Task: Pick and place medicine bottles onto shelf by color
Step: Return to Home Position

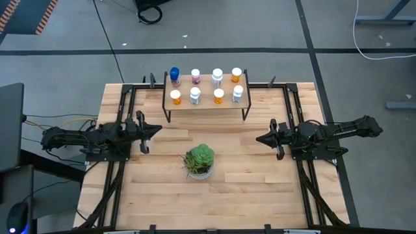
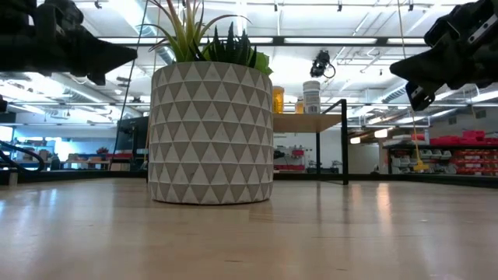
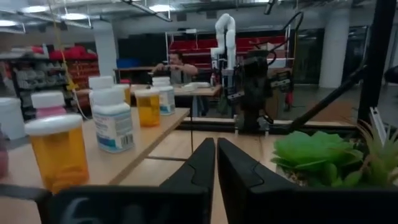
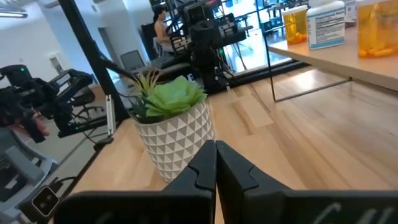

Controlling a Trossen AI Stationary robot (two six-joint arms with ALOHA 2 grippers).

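As seen from overhead, the wooden table (image 1: 247, 195) carries everything, with a dark arm lying low along each side and pointing toward the middle. The left gripper (image 1: 157, 130) hangs to the left of centre, its jaws pressed together with nothing between them. The right gripper (image 1: 259, 138) mirrors it on the right, jaws likewise closed and empty. Both are well apart from the shelf (image 1: 207, 86), which stands at the table's far edge. A plant (image 1: 199, 161) in a patterned white pot sits mid-table, in front of the shelf and between the grippers. Eight bottles (image 1: 195, 95) stand upright on the shelf in two rows of four. The back row reads, left to right, a blue bottle (image 1: 174, 74), a pinkish bottle (image 1: 195, 76), a white bottle (image 1: 217, 77) and an orange bottle (image 1: 236, 75). The front row alternates orange, white, orange, white.
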